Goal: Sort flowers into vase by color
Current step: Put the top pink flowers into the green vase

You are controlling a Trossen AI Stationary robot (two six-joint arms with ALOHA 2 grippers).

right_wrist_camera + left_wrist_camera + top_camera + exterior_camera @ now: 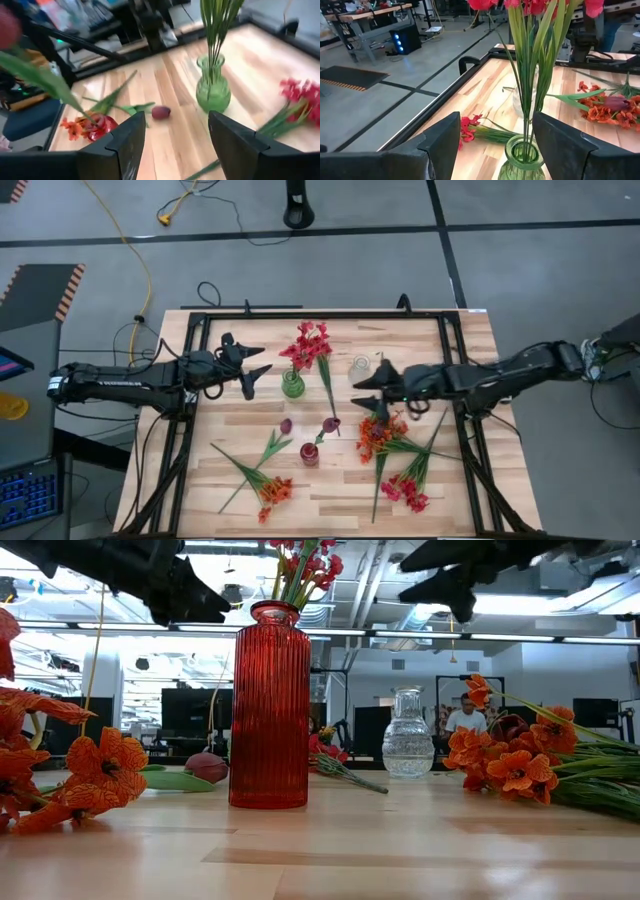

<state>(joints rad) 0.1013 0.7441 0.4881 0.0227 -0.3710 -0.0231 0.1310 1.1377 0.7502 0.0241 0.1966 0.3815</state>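
Left claw [255, 367] and right claw [364, 393] both gape empty above the table [470, 350]; some pink-red flowers [309, 345] in green vase [292, 385], orange flowers [375, 435] & maroon buds [286, 425] left lying near.

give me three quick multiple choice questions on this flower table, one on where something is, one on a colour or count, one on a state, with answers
1. Where are the pinkish-red flowers that stand upright?
A. in the green vase
B. in the clear vase
C. in the red vase

2. How many vases are on the table?
A. two
B. three
C. four

3. What is the state of the two grippers?
A. both shut on stems
B. left open, right shut
C. both open and holding nothing

Answers:
1. A, their stalks drop into the green vase.
2. B, the green one, a clear vase and a red vase.
3. C, the left gripper and right gripper hang with fingers spread, nothing between them.
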